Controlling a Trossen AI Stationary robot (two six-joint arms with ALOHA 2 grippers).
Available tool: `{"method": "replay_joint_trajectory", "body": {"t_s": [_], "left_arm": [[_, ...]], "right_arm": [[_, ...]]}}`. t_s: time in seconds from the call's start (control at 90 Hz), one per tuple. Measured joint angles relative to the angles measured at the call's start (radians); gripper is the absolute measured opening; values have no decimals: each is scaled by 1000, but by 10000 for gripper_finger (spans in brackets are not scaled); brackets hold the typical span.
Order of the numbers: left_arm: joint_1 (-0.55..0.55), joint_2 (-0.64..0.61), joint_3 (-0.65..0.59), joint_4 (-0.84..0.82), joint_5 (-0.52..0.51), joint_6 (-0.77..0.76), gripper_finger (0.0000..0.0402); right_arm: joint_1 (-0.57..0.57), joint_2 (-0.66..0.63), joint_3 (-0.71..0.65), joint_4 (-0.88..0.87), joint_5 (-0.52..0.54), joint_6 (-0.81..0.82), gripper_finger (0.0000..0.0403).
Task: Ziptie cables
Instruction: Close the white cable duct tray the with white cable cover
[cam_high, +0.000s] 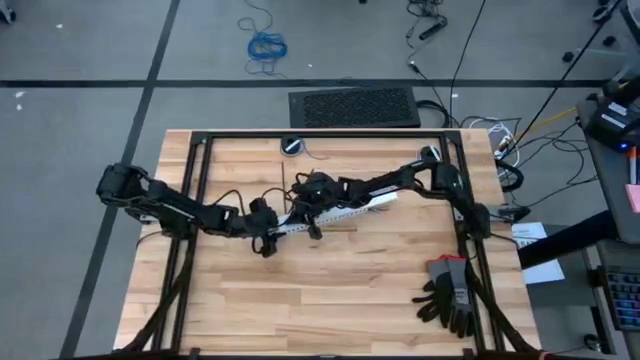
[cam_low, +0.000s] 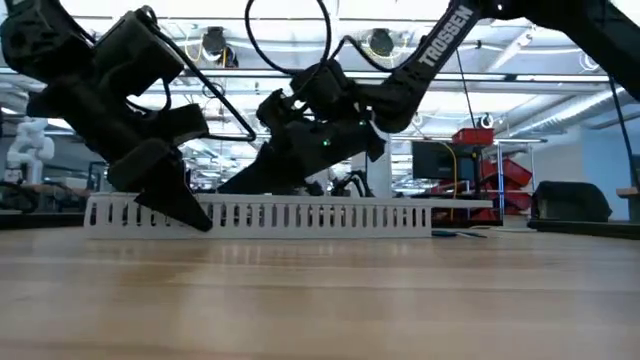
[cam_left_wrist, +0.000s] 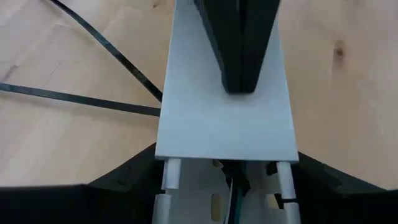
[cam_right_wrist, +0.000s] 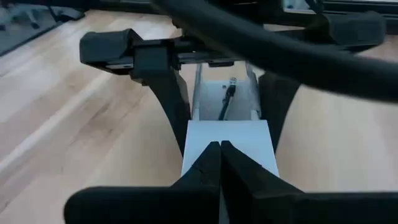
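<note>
A white slotted duct (cam_high: 335, 214) lies at the table's middle, a flat white cover (cam_left_wrist: 224, 118) on top of it. The cables (cam_left_wrist: 232, 200) lie inside the duct, showing where the cover ends. Two thin dark zipties (cam_left_wrist: 81, 99) lie on the wood beside the duct. My left gripper (cam_high: 272, 232) sits at the duct's left end, one finger on each side of it. My right gripper (cam_high: 303, 212) is shut, its tips on the cover. My left gripper has the duct's left end between its two fingers (cam_left_wrist: 134, 177), one along each slotted side wall (cam_left_wrist: 163, 171), coming from the table's left and slanting down. The duct rests flat on the table. My right gripper presses its shut fingertips (cam_right_wrist: 221, 163) down on the cover's top face (cam_right_wrist: 231, 134), slanting down from the right, along the duct.
A pair of black gloves (cam_high: 450, 295) lies at the near right corner. A small round dark object (cam_high: 292, 146) sits by the far edge. A black frame (cam_high: 200, 190) runs along the table's sides. Bare wood lies toward the near edge.
</note>
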Motion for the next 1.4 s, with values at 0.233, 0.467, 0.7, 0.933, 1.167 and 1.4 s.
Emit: {"method": "replay_joint_trajectory", "body": {"t_s": [0.233, 0.467, 0.7, 0.933, 1.167, 1.4], "left_arm": [[0, 0, 0, 2, 0, 20, 243], [2, 4, 3, -9, 16, -4, 284], [2, -32, 31, -83, 19, -17, 335], [-30, -178, 39, -298, 3, -66, 338], [-111, -219, -14, -215, -74, -92, 338], [-144, -120, -97, 11, -118, -103, 338]], "right_arm": [[4, 11, 20, 11, -2, 3, 0], [5, 11, 20, 13, -2, 9, 0], [4, 11, 20, 10, -6, 10, 0], [-8, 11, 19, 8, -53, 36, 0], [-8, 11, 19, 8, -56, 44, 0], [-8, 11, 18, 9, -56, 53, 0]]}}
